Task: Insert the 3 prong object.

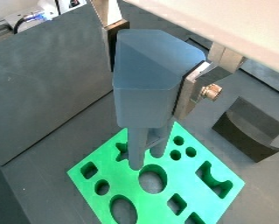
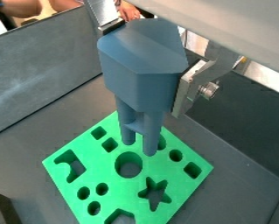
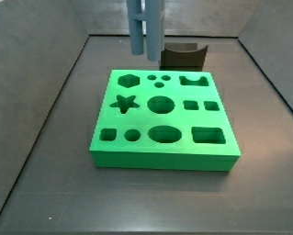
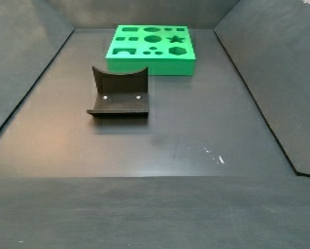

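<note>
The blue 3 prong object (image 1: 148, 74) has a thick block-shaped head and thin prongs pointing down; it also shows in a wrist view (image 2: 142, 70). My gripper (image 1: 153, 83) is shut on its head, with a silver finger (image 2: 191, 87) showing on each side of it. In a side view the prongs (image 3: 142, 27) hang above the far edge of the green board (image 3: 161, 158), clear of its surface. The board has several shaped holes, among them a group of three small round holes (image 3: 157, 81). The gripper body is out of both side views.
The dark fixture (image 3: 183, 55) stands just behind the green board and also shows in a side view (image 4: 119, 92), in front of the board (image 4: 151, 66). Grey walls enclose the dark floor. A person's hand (image 2: 129, 9) shows beyond the wall.
</note>
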